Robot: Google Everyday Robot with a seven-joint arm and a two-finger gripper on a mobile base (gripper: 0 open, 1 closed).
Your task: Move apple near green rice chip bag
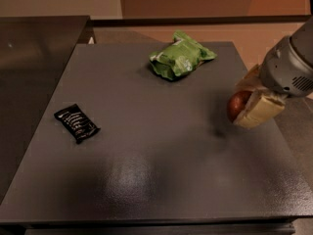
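Observation:
The red apple (237, 105) is held between the pale fingers of my gripper (247, 100) at the right side of the dark table (146, 146), lifted a little above the surface with its shadow below it. The gripper is shut on the apple; only the apple's left side shows. The green rice chip bag (180, 56) lies puffy and wrinkled at the back middle of the table, up and to the left of the apple, well apart from it.
A small black wrapper (77, 123) with white print lies at the table's left side. A grey counter (34, 48) adjoins the table on the left. The table's right edge is just under my arm (289, 65).

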